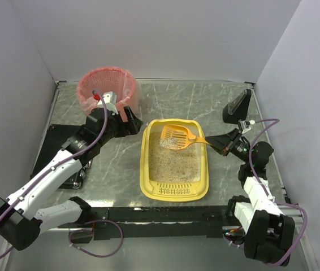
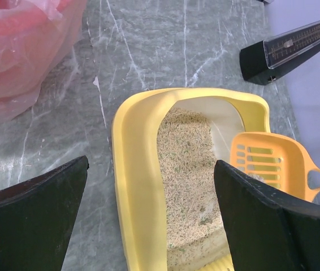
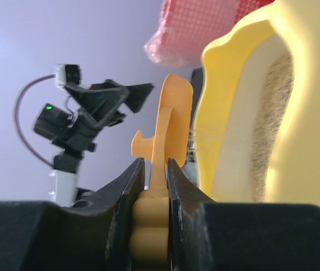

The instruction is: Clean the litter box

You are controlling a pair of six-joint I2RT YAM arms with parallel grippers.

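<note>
Litter box (image 1: 146, 164) sits mid-table between my arms, with the pink-lined basket (image 1: 87, 97) off its far-left corner, presumably for dumping. My right gripper (image 3: 154, 169) clamps the orange scoop (image 1: 174, 137) by its handle, blade over the litter for sifting. My left gripper (image 2: 150, 164) hangs spread wide above the box's rim, empty.

Yellow litter box (image 1: 146, 164), orange scoop (image 1: 176, 135)

Overhead looking down, wrist views close (all share litter box (image 1: 145, 161))
</note>
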